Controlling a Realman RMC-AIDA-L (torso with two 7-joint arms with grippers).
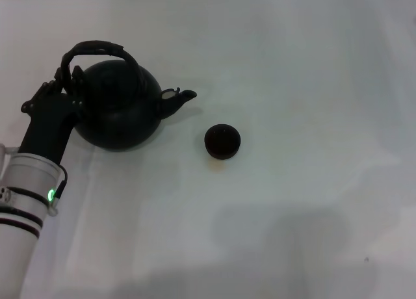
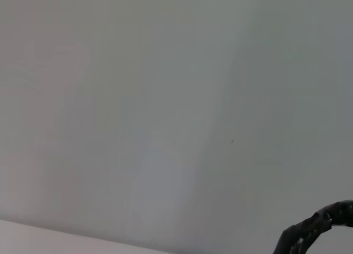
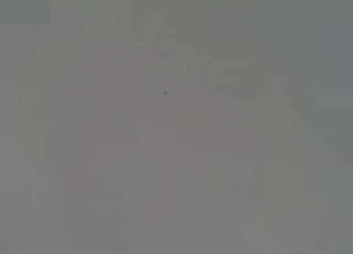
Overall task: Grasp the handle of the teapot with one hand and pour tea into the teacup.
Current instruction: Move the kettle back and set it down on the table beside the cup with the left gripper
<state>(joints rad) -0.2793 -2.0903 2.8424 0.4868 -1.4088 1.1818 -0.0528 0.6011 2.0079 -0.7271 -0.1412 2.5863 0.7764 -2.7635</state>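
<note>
The large round black teapot [image 1: 120,110] stands on the white table at the left in the head view, with its short spout [image 1: 182,97] pointing right toward the teacup. Its arched handle [image 1: 97,50] rises over the top. My left gripper [image 1: 64,78] is at the left end of the handle, against the teapot's left side, black against black. A bit of the handle also shows in the left wrist view [image 2: 317,226]. The tiny round black teacup [image 1: 222,141] stands to the right of the spout, a short gap away. My right gripper is out of view.
The white table [image 1: 292,201] spreads to the right and front of the teacup. My left arm's white forearm [image 1: 26,208] reaches in from the lower left. The right wrist view shows only a plain grey surface.
</note>
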